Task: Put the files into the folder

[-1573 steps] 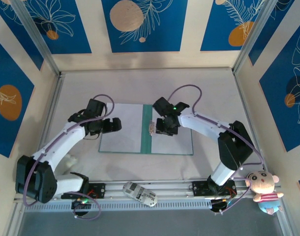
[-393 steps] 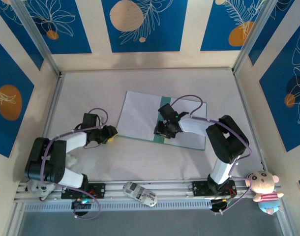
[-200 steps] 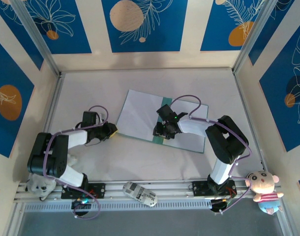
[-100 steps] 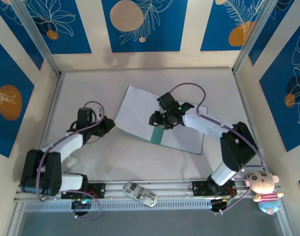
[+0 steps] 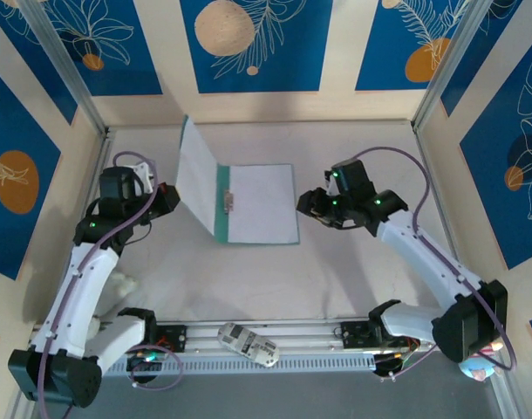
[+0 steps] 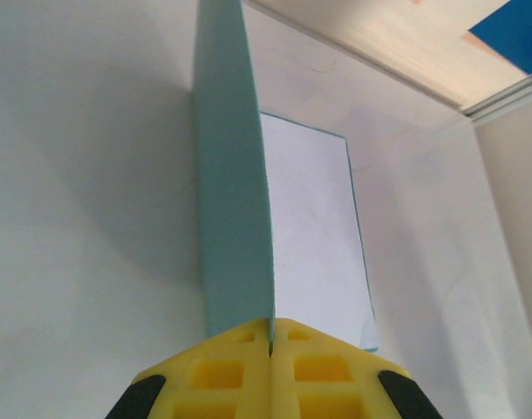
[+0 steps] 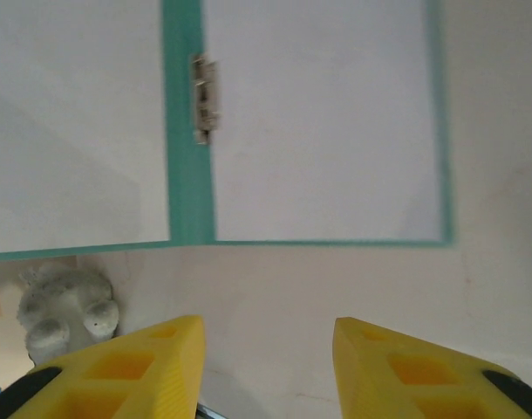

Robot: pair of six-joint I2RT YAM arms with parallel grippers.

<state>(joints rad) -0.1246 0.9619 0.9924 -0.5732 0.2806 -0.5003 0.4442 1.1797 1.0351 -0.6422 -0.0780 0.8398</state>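
Observation:
The teal folder lies half open mid-table, its metal clip on the spine. Its right cover lies flat with a white file on it. Its left cover stands raised, white on its inner face. My left gripper is shut on that cover's outer edge; in the left wrist view the yellow fingers pinch the teal cover edge-on, the file beyond. My right gripper hangs open just right of the folder, apart from it. In the right wrist view it faces the clip with nothing between its fingers.
A small pale plush toy lies on the table by the left arm and reappears as the plush toy in the right wrist view. A white device rests on the front rail. Patterned walls close in the table's back and sides.
My left gripper has swung the folder's left cover up to standing and the folder has turned square. My right gripper has pulled back off the folder to the right and opened wider.

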